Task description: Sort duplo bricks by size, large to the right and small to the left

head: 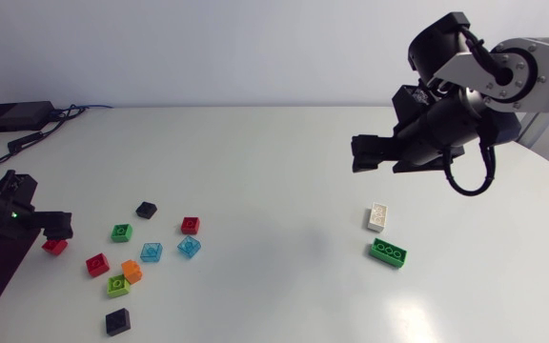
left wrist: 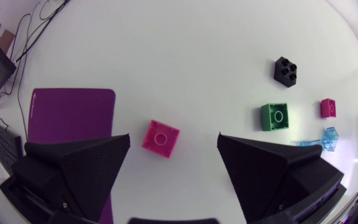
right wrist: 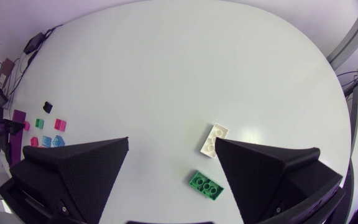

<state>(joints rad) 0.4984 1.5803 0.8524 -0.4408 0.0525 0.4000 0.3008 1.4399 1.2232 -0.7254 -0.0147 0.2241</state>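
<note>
Fingers of the left gripper [left wrist: 173,139] stand wide apart and hold nothing. A small red brick [left wrist: 161,138] lies flat on the white table [left wrist: 185,43] in the gap between them, touching neither.

Ahead of that gripper, its wrist view takes in a black brick [left wrist: 284,70], a green small brick [left wrist: 273,116], a second red brick [left wrist: 328,108] and a clear blue brick [left wrist: 330,137]. A second clear blue brick [head: 151,252] shows there only as a sliver at a finger's edge.

The head view sets the left gripper low at the table's left edge, right over the small red brick. It also shows what the wrist view misses:
- a third red brick [head: 97,264];
- an orange brick [head: 132,271] just beside a lime brick [head: 117,285];
- another black brick [head: 117,322], nearest the front edge.

The right gripper [right wrist: 171,143] is likewise spread wide and empty, held high over the table's right half. Below it lie a white long brick [right wrist: 214,138] and a green long brick [right wrist: 206,185], near each other but apart. Its wrist view shows the small bricks only as a far cluster on the table's left side, with the colours easily told apart.

Any lettering on the studs is too small to make out in all three views.
</note>
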